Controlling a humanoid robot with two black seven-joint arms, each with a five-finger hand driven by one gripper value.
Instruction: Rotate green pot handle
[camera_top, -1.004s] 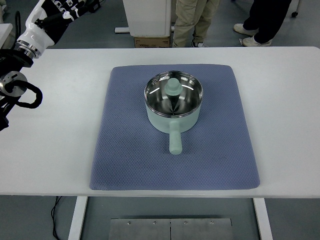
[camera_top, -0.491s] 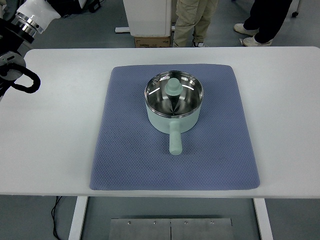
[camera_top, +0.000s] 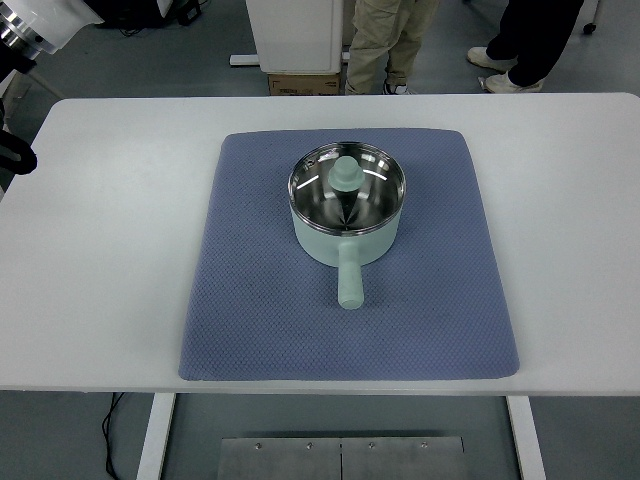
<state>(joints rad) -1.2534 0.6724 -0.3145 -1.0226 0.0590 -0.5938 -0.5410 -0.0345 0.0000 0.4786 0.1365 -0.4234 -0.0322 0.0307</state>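
Note:
A pale green pot (camera_top: 347, 238) with a shiny steel inside stands on a blue-grey mat (camera_top: 250, 300) in the middle of the white table. Its green handle (camera_top: 350, 282) points straight toward the table's near edge. A green knob (camera_top: 347, 173) sits on the pot's clear glass lid. My left arm (camera_top: 35, 22) is far off at the top-left corner, with only a white forearm section and a black piece (camera_top: 14, 156) at the left edge showing. Nothing touches the pot. My right arm is out of view.
The table's bare white surface (camera_top: 110, 250) surrounds the mat. Beyond the far edge stand two people, of whom only legs (camera_top: 385, 40) and shoes (camera_top: 510, 80) show, beside a white cabinet (camera_top: 295, 30) and a cardboard box (camera_top: 303, 83).
My left arm has drawn back up and to the left, off the table, and now sits almost wholly outside the picture. The pot and its handle have not moved.

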